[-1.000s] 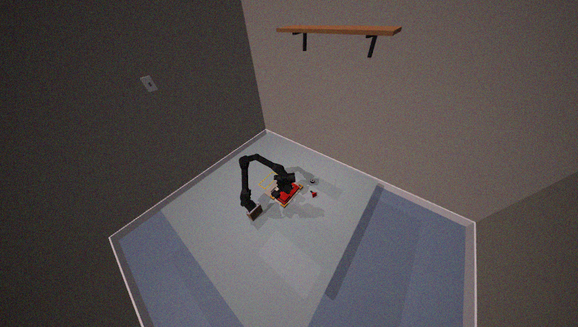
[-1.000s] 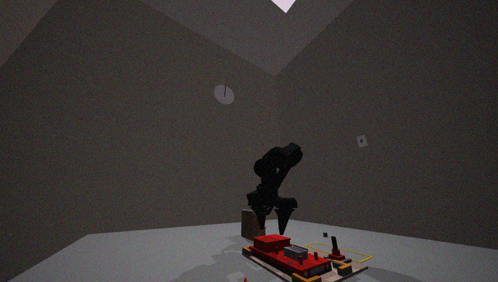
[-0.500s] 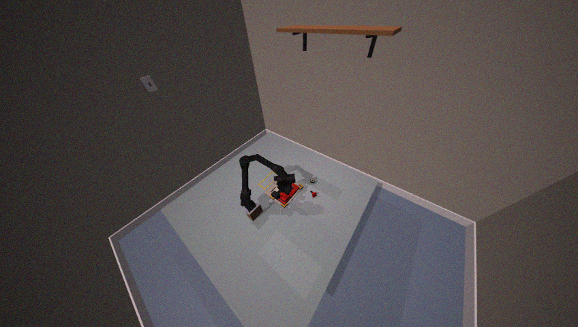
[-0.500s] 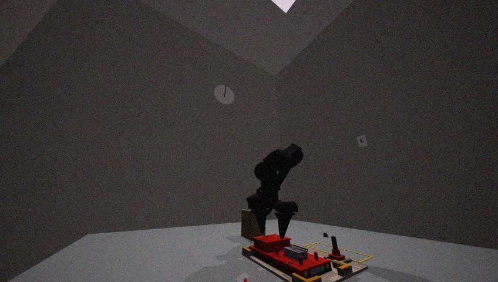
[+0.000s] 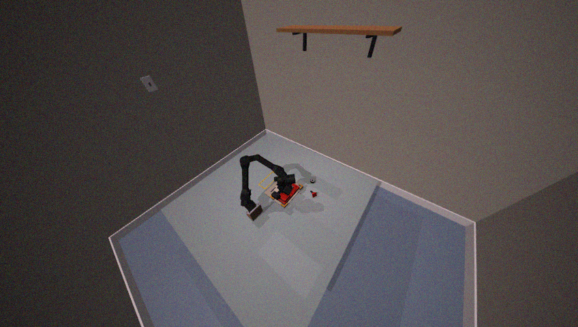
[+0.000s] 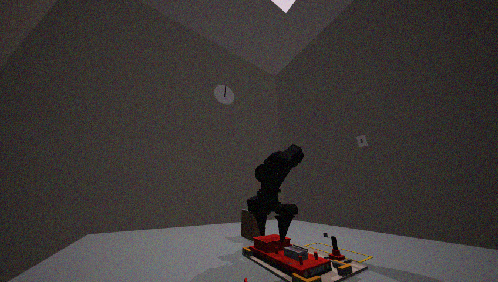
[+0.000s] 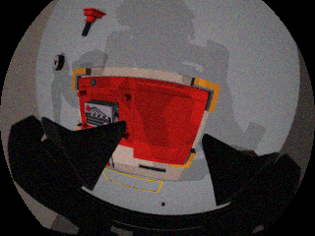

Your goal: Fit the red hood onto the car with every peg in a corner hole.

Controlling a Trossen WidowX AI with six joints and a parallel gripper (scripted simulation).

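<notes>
The red chassis [image 6: 279, 260] [image 7: 108, 90] sits in the jig [image 6: 359, 268] [image 7: 148, 74]. Its grey engine block [image 6: 296, 252] [image 7: 100, 112] is in place, and red pegs, one a front peg [image 6: 300, 260], stand around it uncovered. A raised, flat-topped red box [image 6: 269, 245] [image 7: 172, 113] sits at the other end of the car; whether it is the hood or a fixed part cannot be told. No separate hood shows on the table. My gripper [image 6: 272, 238] [image 7: 165, 132] is open and empty, pointing down, its fingertips near the box's top on either side.
A red piece with a black stem [image 5: 313, 193] [image 7: 94, 14] and a small wheel [image 5: 312, 180] [image 7: 59, 62] lie beyond the jig. A similar stemmed piece [image 6: 336, 255] stands at the jig's side. A yellow outline [image 6: 345, 249] [image 7: 133, 187] is marked beside the jig.
</notes>
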